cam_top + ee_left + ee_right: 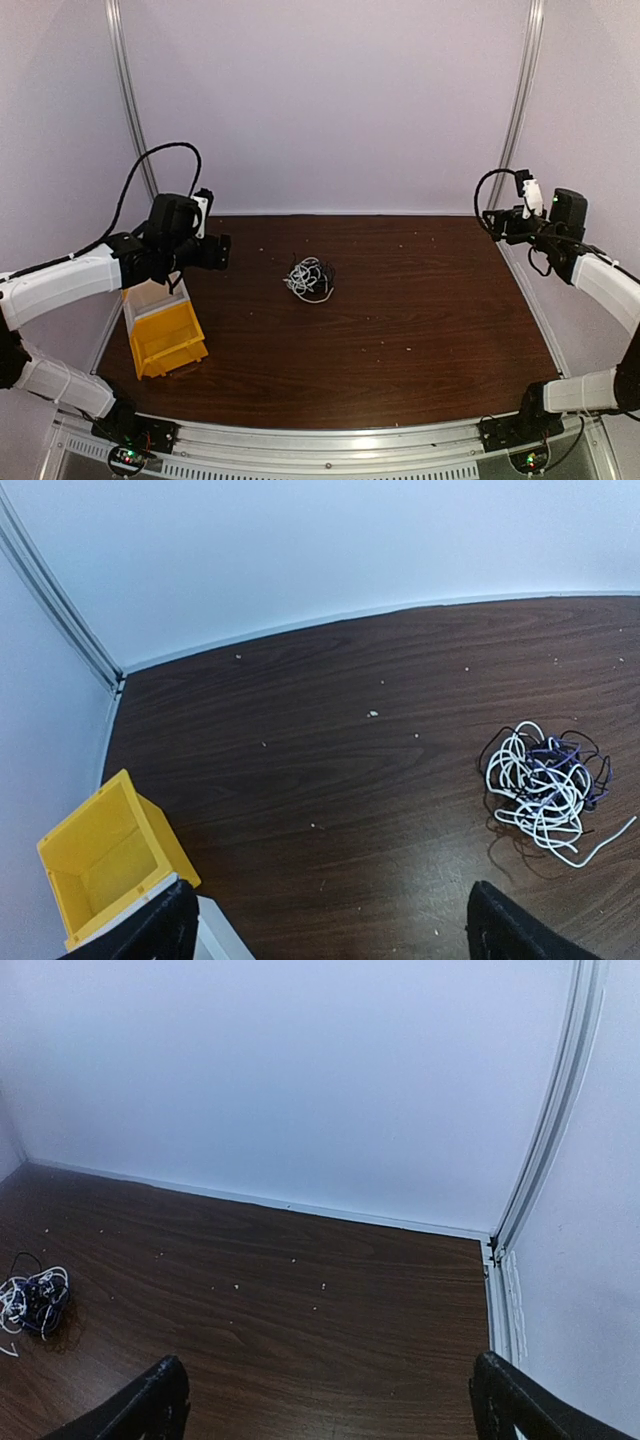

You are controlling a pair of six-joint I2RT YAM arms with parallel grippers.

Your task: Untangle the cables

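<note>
Cables [309, 279], thin white, black and blue cords, lie knotted mid-frame on the dark wooden table [420, 320]. Both hands, left hand [330, 925] and right hand [330, 1400], hang open, holding nothing. Grabbing the whole clump could tighten the knots.

One tangled clump of cables [309, 279], one yellow bin [165, 338].

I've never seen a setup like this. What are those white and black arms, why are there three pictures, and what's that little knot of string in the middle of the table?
These are two robot arms fixed at the near edge of a brown table. One picture looks down from above; the other two come from cameras on each arm's wrist, so the dark shapes at their bottom edges are that arm's own fingers. The left gripper and right gripper both stand open and hold nothing. The knot is a tangle of thin cables, white and dark, lying alone mid-table. A yellow bin sits at the left, under the left arm.
</note>
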